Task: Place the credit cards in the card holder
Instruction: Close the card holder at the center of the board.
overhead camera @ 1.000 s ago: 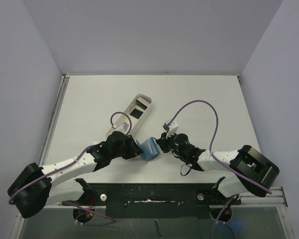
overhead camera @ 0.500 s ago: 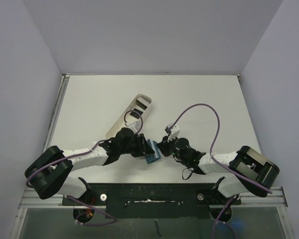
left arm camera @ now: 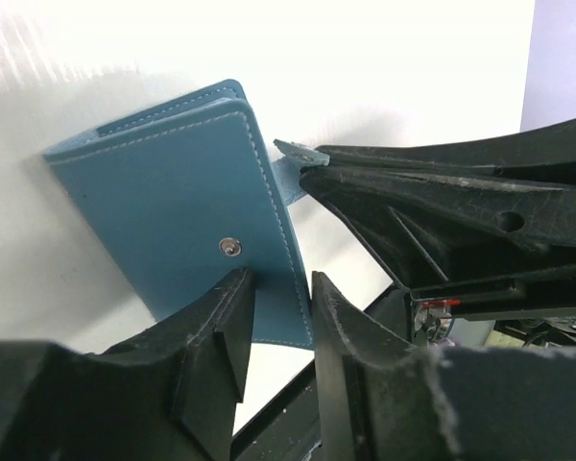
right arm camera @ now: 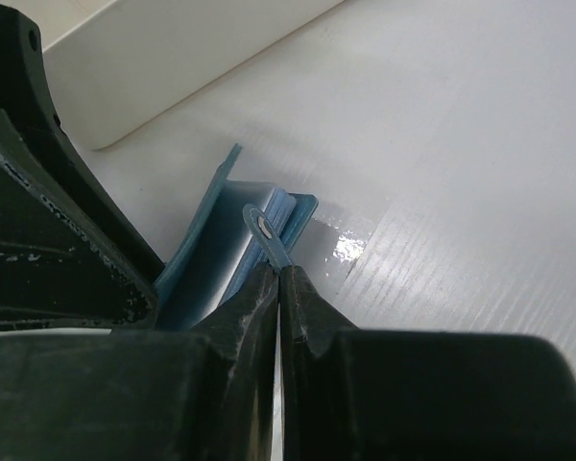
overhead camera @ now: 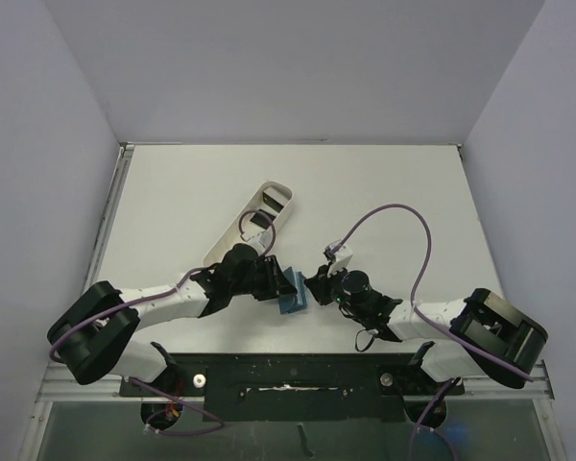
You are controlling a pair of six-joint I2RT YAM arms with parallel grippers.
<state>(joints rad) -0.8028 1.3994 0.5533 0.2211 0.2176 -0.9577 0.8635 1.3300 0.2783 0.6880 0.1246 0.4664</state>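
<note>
The card holder [overhead camera: 292, 299] sits low on the counter [overhead camera: 384, 192], towards its 6 o'clock edge, wedged between the two arms. The right pincer [right arm camera: 278, 274] comes in from the holder's 3 o'clock and is clamped tight on the snap tab [right arm camera: 267, 238]. That looks meant to anchor the wallet and pull its flap away so the pockets can be reached. The left pincer [left arm camera: 280, 283] meets the holder from 9 o'clock with its jaws parted. Its fingertips [left arm camera: 238, 288] straddle the stitched edge of the teal cover just below the metal snap stud [left arm camera: 229, 247], apparently to brace or lever that cover open; whether they press on it cannot be told. The holder stands partly on edge, its leaves slightly spread in the right wrist view. The credit cards [overhead camera: 275, 200] show as dark patches in the white oblong tray [overhead camera: 228, 245], out at about 11 o'clock from the holder, so none looks loaded yet. Opening the wallet appears to be the step in hand.
</note>
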